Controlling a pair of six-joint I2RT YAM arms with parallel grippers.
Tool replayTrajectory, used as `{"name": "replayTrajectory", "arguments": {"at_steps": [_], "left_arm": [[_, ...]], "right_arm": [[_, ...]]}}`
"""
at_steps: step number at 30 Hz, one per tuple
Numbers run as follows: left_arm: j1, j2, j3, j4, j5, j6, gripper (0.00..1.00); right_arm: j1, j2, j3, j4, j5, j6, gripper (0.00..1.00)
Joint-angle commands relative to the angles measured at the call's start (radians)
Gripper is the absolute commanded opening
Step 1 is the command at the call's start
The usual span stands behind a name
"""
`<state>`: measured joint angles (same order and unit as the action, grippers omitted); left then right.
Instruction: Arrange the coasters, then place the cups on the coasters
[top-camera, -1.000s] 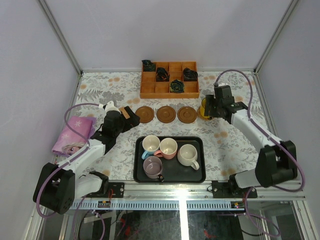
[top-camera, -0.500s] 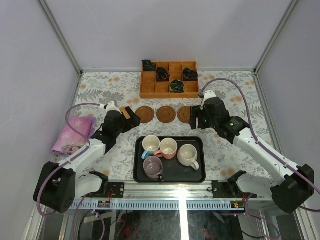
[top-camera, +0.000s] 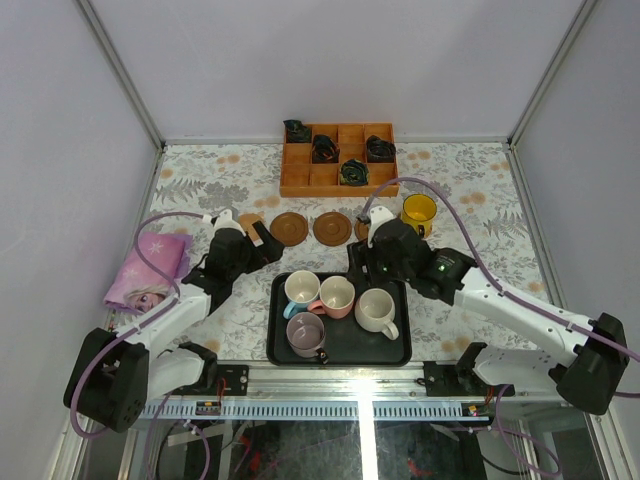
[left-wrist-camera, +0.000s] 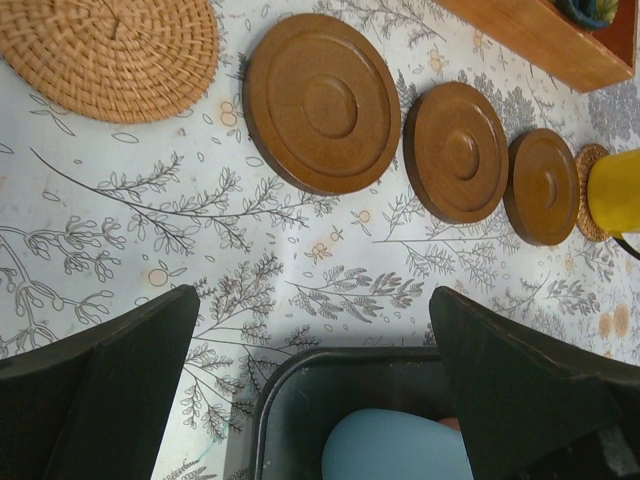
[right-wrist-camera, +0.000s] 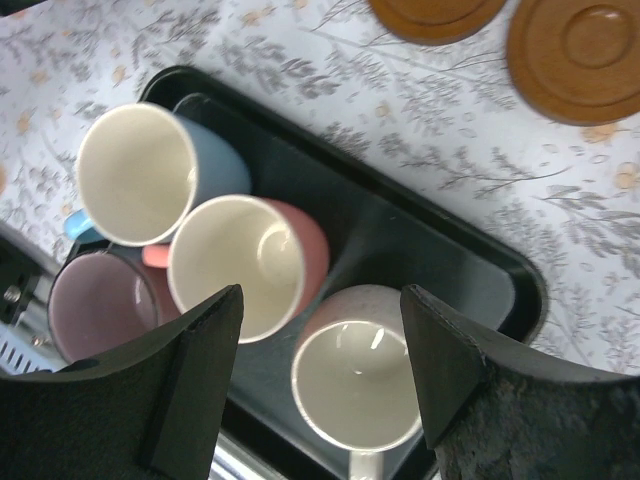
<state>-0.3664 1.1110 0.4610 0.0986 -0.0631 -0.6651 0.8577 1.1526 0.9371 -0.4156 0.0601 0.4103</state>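
A black tray (top-camera: 400, 352) holds the light blue cup (top-camera: 300, 289), pink cup (top-camera: 338, 295), cream-white cup (top-camera: 375, 309) and mauve cup (top-camera: 304, 333). The yellow cup (top-camera: 418, 211) stands on a tan woven coaster (left-wrist-camera: 583, 160). Left of it lie three dark brown coasters (left-wrist-camera: 320, 100) (left-wrist-camera: 458, 150) (left-wrist-camera: 543, 187) and another woven coaster (left-wrist-camera: 110, 45), all in a row. My left gripper (left-wrist-camera: 312, 300) is open above the tray's far-left corner (left-wrist-camera: 270, 400), next to the blue cup (left-wrist-camera: 395, 445). My right gripper (right-wrist-camera: 320, 300) is open above the cream-white cup (right-wrist-camera: 360, 385), holding nothing.
An orange wooden grid box (top-camera: 337, 158) with dark bundles stands behind the coaster row. A pink printed cloth (top-camera: 150, 268) lies at the left beside my left arm. Grey walls close in the table on three sides.
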Motion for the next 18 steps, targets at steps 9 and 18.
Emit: {"name": "replayTrajectory", "arguments": {"at_steps": [9, 18], "left_arm": [[-0.035, -0.009, -0.029, 0.069, 0.015, -0.016, 1.0], [-0.035, -0.007, -0.033, 0.073, 0.019, -0.014, 1.0]], "right_arm": [[0.093, 0.093, -0.01, -0.019, 0.037, 0.065, 0.51], [0.099, 0.182, 0.04, -0.051, 0.043, 0.042, 0.27]]}}
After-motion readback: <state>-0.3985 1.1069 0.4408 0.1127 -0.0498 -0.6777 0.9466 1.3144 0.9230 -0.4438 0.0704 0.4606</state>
